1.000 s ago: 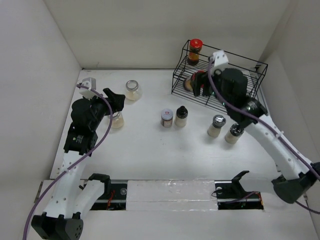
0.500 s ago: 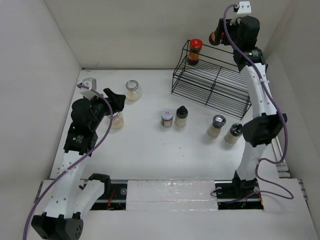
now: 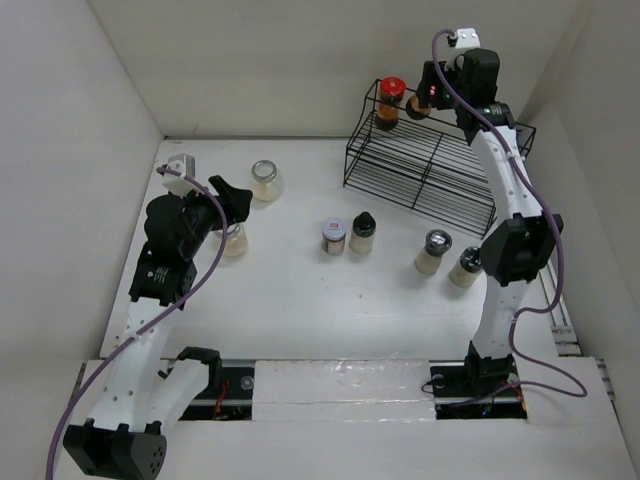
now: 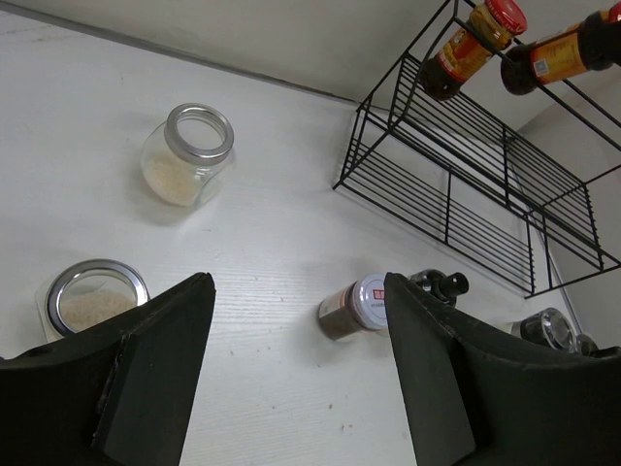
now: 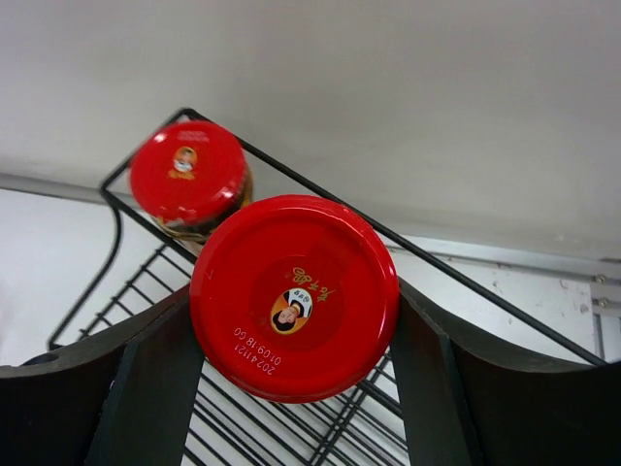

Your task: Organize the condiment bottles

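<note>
Right wrist | R gripper (image 5: 296, 367) pinching red-lid jar (image 5: 294, 296) by its sides, toward left at rack (image 3: 420, 170) top tier, just beside 2nd red-lid jar (image 5: 186, 172) | L gripper (image 4: 296, 291) fingers spread, holding nothing, near glass jar (image 4: 92, 296), left side.

Two arms, left arm (image 3: 140, 340) at lower left, right arm (image 3: 515, 190) at right: white links, black joint housings; purple cable (image 3: 216, 240) looped along each; white camera block (image 3: 462, 37) at each wrist; left tool (image 4: 296, 291) and right tool (image 5: 291, 320) with broad matte-black fingers.
</note>
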You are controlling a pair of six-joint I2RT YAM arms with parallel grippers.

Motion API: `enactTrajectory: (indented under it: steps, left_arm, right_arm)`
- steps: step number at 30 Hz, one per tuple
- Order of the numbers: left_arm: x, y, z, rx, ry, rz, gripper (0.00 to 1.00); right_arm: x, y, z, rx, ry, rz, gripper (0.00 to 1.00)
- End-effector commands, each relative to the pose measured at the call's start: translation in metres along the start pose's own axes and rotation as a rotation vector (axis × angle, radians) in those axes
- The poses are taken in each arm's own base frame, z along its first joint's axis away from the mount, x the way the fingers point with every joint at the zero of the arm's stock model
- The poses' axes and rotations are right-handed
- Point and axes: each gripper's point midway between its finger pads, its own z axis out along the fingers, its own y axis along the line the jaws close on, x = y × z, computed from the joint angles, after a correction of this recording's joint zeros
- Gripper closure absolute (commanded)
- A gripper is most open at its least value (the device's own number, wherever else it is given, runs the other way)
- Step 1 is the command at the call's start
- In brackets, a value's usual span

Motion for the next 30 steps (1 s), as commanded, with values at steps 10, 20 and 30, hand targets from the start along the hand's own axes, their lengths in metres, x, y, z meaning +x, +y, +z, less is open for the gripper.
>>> enactTrajectory:
  steps: [10,20,30]
  left_arm:
    - [-0.013,-0.008,-0.002,0.037,-0.051,0.019,0.34]
    - [-0.013,-0.008,-0.002,0.037,-0.051,0.019,0.34]
    - [-0.013,-0.008,-0.002,0.037,-0.051,0.019,0.34]
  right_arm:
    - [-0.058,-0.001,-0.011,-0.039,-0.149,-0.016,0.39]
    - [-0.008,0.006,0.024,-0.070,-0.047,0.001,0.31]
    - [-0.003,0.014,0.030,-0.090,-0.044,0.017,0.09]
